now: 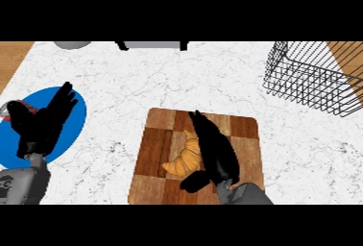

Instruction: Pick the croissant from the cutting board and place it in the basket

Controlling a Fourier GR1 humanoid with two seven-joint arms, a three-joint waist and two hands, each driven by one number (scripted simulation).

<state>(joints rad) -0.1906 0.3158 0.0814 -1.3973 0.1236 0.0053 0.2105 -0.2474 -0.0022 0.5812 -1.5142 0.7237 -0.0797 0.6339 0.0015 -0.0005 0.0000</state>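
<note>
A golden croissant [183, 158] lies on the wooden cutting board [159, 134] at the lower middle of the counter. My right hand [212, 149] stretches over the board with straight fingers along the croissant's right side, thumb [193, 180] below it; part of the croissant is hidden under the hand. The black wire basket [315, 77] stands at the far right, well away from the hand. My left hand [44, 122] rests open at the left, fingers up, over a blue plate [74, 115].
A red and white object [14, 109] lies by the blue plate's left edge. A grey round object [73, 44] and a dark-legged appliance [152, 45] sit at the counter's far edge. White marble counter [212, 81] lies between board and basket.
</note>
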